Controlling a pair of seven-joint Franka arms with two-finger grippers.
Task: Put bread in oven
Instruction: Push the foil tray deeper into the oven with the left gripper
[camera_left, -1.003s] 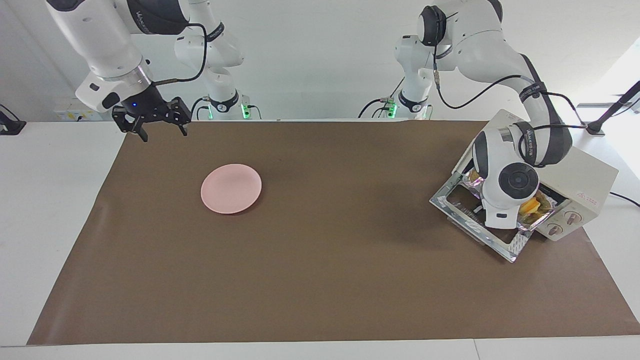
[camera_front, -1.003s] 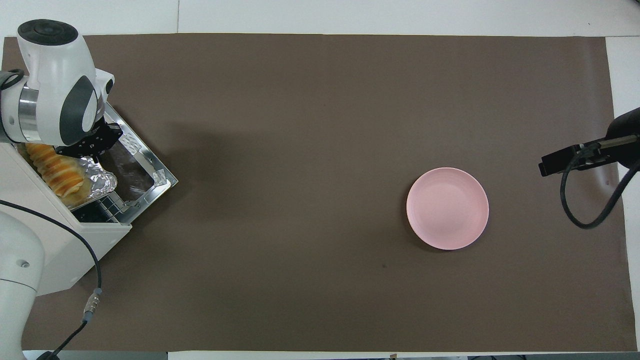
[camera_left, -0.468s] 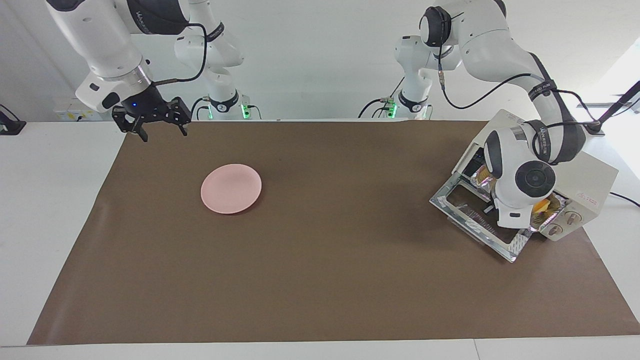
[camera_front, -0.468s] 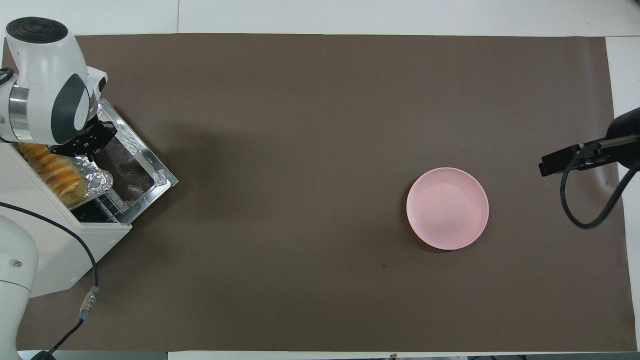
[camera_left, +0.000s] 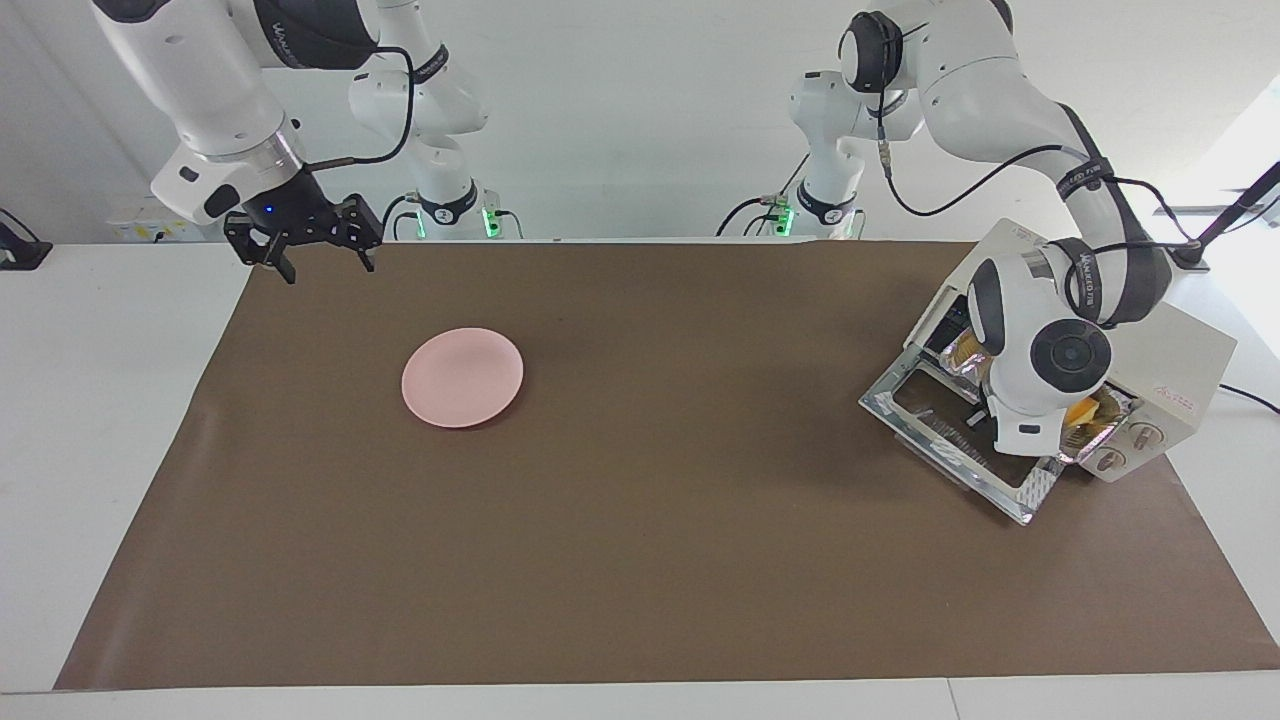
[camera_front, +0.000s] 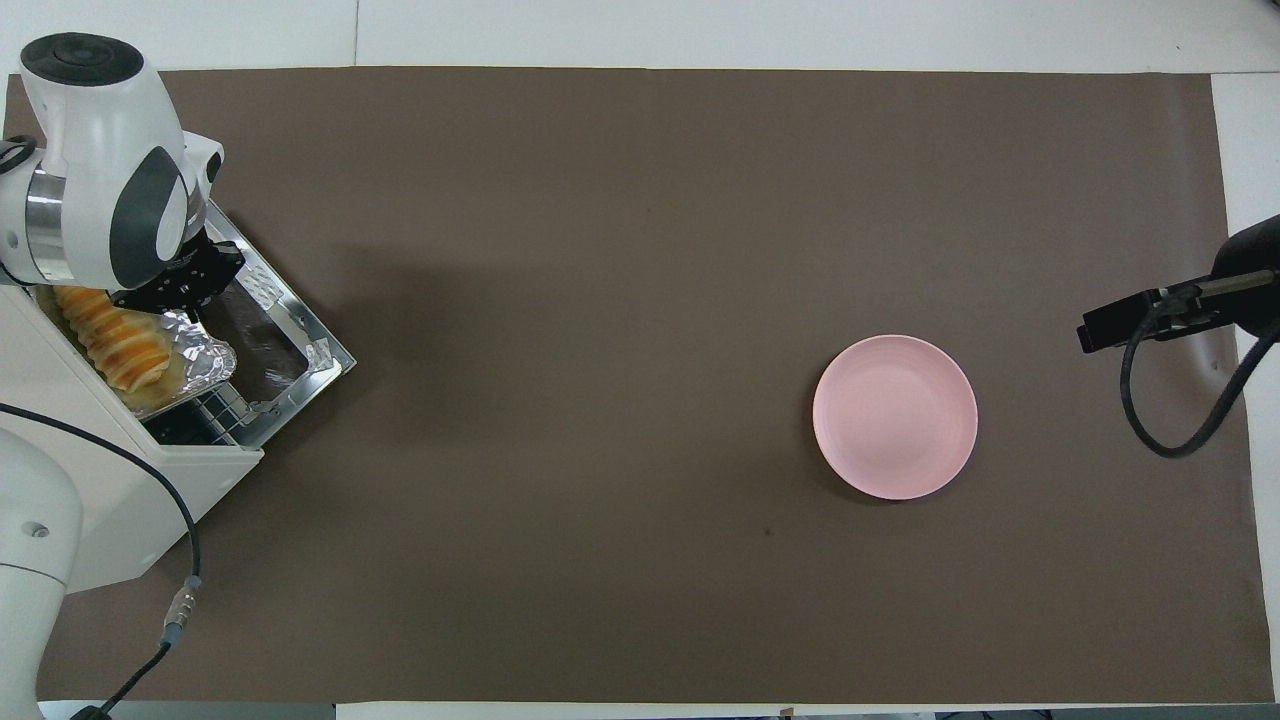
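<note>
So the right gripper (camera_left: 315, 262) just waits with its fingers spread apart over the brown mat's (camera_left: 640, 560) edge at the right arm's end, up from the empty pink plate (camera_left: 462, 377), probably parked to stay out of the way. At the left arm's end, the bread (camera_front: 110, 337) sits on a foil tray (camera_front: 195, 360) at the mouth of the oven (camera_left: 1170, 350), above its dropped door (camera_left: 940, 440). The left gripper (camera_front: 170, 292) is pinched shut at the tray's edge, I'd guess to shove it in, but the wrist hides whether it's actually clamping foil.
</note>
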